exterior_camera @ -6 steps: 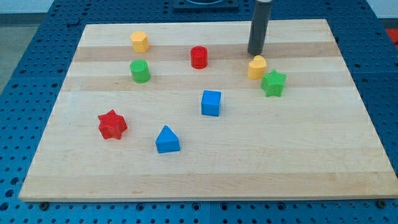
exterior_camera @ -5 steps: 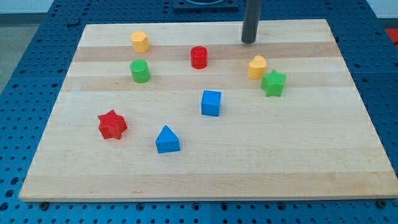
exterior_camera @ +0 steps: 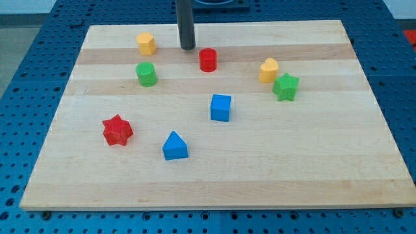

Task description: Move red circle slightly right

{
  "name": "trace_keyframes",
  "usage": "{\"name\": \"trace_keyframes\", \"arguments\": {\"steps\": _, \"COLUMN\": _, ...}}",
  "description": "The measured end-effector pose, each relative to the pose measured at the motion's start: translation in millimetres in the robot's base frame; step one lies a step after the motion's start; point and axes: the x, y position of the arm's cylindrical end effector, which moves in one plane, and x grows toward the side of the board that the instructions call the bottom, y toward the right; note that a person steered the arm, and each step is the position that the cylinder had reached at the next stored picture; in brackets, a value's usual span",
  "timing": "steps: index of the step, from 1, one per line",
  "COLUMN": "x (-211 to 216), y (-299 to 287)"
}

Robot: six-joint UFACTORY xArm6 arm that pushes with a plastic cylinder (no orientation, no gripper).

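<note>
1. Near the view's top, left of centre, my tip point(exterior_camera: 187, 47) rests on the wooden board point(exterior_camera: 364, 149), just up and left of the red circle point(exterior_camera: 208, 60), apart from it.
2. No gripper exists here, so nothing opens or closes; the rod only pushes.
3. To the tip's left stand the yellow block point(exterior_camera: 146, 43) and the green cylinder point(exterior_camera: 146, 74).
4. By my judgement, the approach step is in hand: contact is not yet made.
5. Next, the tip should drop to the circle's left flank, level with its middle, then nudge briefly toward the view's right, stopping well short of the yellow half-round block point(exterior_camera: 268, 70).
</note>
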Motion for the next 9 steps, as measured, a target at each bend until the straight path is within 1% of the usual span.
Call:
{"name": "trace_keyframes", "arguments": {"steps": 1, "x": 29.2, "y": 0.0}}
{"name": "trace_keyframes", "arguments": {"steps": 3, "x": 55.5, "y": -1.7}}
{"name": "trace_keyframes", "arguments": {"steps": 6, "x": 56.7, "y": 48.3}}
{"name": "trace_keyframes", "arguments": {"steps": 8, "x": 56.7, "y": 53.5}}
{"name": "trace_keyframes", "arguments": {"steps": 9, "x": 48.5, "y": 53.2}}
